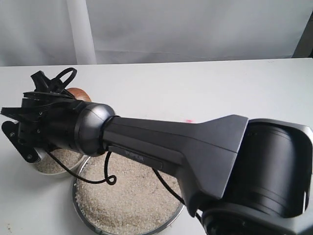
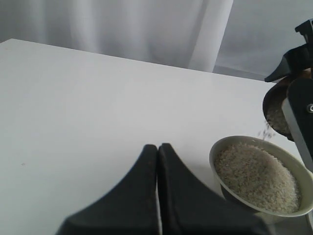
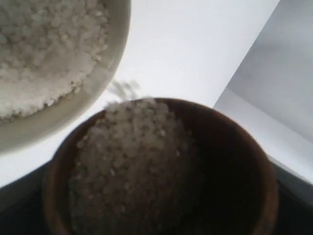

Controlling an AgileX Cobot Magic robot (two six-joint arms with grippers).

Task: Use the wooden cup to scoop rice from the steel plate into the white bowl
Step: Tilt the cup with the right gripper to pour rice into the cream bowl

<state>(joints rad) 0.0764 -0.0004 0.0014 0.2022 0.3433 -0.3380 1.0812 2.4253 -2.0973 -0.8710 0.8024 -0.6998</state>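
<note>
My right arm reaches across to the left, and its gripper (image 1: 62,99) holds the wooden cup (image 1: 79,93). The cup (image 3: 230,161) is tilted above the white bowl (image 3: 90,98) and is partly filled with rice (image 3: 132,166). A few grains (image 2: 266,132) are falling from the cup (image 2: 276,110) toward the bowl (image 2: 215,152), which holds a mound of rice (image 2: 257,177). The steel plate (image 1: 75,197), spread with rice (image 1: 129,196), lies next to the bowl (image 1: 58,175). My left gripper (image 2: 157,146) is shut and empty, raised over the table beside the bowl.
The white tabletop (image 1: 195,88) stretches behind the vessels to a pale curtain (image 1: 161,24). My right arm's black body (image 1: 186,147) crosses above the plate, and a loose cable (image 1: 105,178) hangs over the rice. The left arm is hidden in the exterior view.
</note>
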